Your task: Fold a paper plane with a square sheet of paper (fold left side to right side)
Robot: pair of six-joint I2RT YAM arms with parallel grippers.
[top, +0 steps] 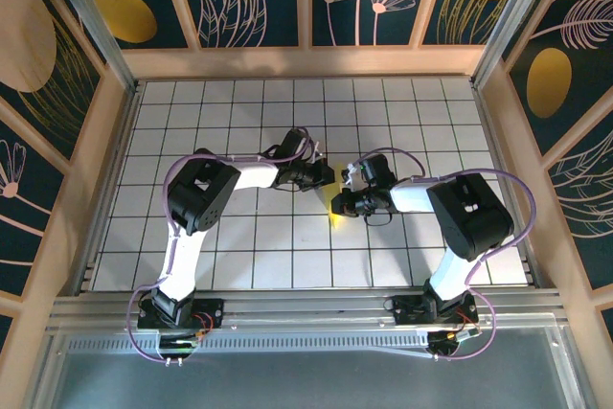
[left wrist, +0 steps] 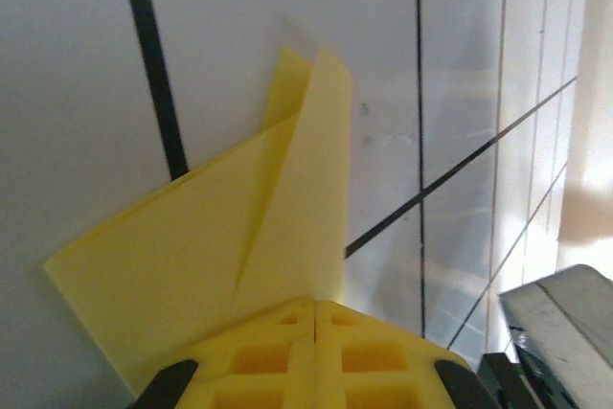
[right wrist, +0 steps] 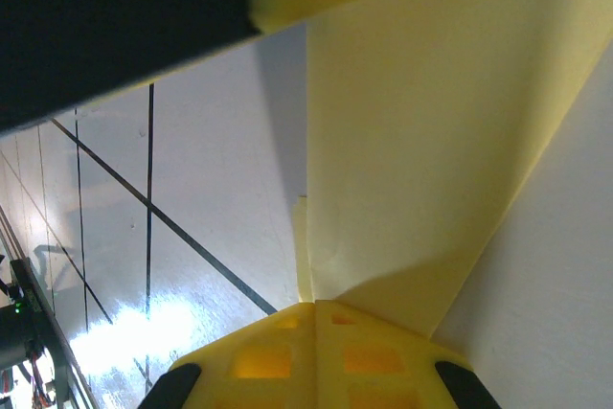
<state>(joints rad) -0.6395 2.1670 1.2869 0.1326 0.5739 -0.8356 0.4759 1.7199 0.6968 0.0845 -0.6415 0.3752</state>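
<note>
The pale yellow sheet of paper (top: pixel 341 209) lies folded in the middle of the white grid table (top: pixel 239 265), between both grippers. In the left wrist view the paper (left wrist: pixel 192 237) shows a diagonal crease and a narrow flap along its right edge. My left gripper (left wrist: pixel 314 302) is shut, its tips resting on the paper's near edge. In the right wrist view a flap of the paper (right wrist: pixel 421 141) rises off the table and runs into the seam of my right gripper (right wrist: pixel 314 304), which is shut on it. From above, the left gripper (top: pixel 328 178) sits just behind the right gripper (top: pixel 336 204).
Wooden rails and patterned walls (top: pixel 306 59) fence the table on three sides. An aluminium rail (top: pixel 306 308) carries both arm bases at the near edge. The left gripper's dark body (right wrist: pixel 115 16) hangs close over the right gripper's view.
</note>
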